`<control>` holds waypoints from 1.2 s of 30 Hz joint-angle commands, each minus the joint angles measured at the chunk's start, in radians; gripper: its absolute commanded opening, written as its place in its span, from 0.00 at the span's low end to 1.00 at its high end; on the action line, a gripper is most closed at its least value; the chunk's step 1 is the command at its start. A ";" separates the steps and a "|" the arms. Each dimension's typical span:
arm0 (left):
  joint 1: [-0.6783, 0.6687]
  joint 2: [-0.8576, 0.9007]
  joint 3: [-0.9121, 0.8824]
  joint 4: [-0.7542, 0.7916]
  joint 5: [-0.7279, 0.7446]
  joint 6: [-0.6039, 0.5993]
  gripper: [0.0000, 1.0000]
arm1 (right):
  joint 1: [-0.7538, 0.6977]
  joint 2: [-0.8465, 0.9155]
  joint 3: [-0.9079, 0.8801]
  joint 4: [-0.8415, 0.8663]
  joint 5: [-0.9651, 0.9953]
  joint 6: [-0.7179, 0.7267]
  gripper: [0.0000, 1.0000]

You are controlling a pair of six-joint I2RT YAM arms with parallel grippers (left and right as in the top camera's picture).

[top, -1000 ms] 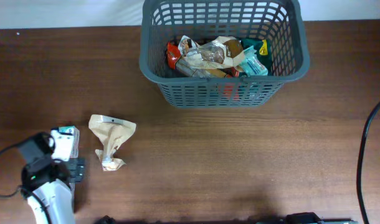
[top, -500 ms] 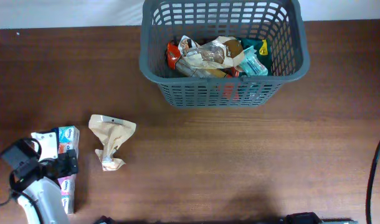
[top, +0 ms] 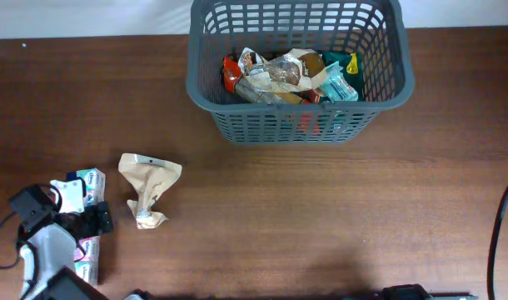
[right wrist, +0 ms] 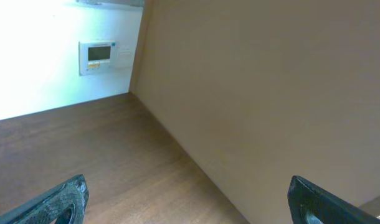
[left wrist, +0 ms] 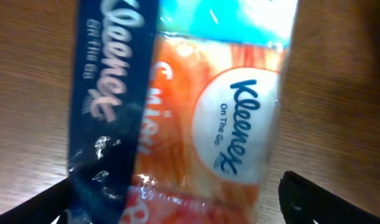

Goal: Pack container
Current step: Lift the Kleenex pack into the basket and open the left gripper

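Note:
The container, a dark grey lattice basket [top: 300, 125], stands at the back centre and holds several snack packets [top: 287, 75]. A Kleenex tissue multipack [top: 91, 177] lies at the front left. It fills the left wrist view [left wrist: 196, 124], orange, white and dark blue. My left gripper [top: 94, 223] is right over it, jaws wide open, with a finger on each side of the pack [left wrist: 184, 202]. A crumpled tan paper pouch [top: 149, 188] lies just right of the pack. My right gripper [right wrist: 190, 202] is open and empty; it is out of the overhead view.
The brown wooden table [top: 321, 217] runs between the pouch and the basket. The right wrist view shows table surface and a beige wall panel [right wrist: 271, 93]. A black cable [top: 497, 217] hangs at the right edge.
My left arm has moved down, uncovering more of the tissue pack. Its gripper now straddles the pack. The pouch and basket have not moved.

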 commanded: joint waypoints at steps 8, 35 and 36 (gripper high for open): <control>0.003 0.153 -0.009 0.048 0.014 -0.010 0.72 | 0.005 0.000 0.000 -0.007 0.024 0.008 0.99; -0.445 0.119 0.803 0.327 0.075 -0.066 0.02 | 0.005 0.001 0.000 0.063 -0.019 0.008 0.99; -0.480 0.120 0.805 0.379 0.087 -0.089 0.02 | 0.005 0.002 0.000 0.062 -0.019 0.008 0.99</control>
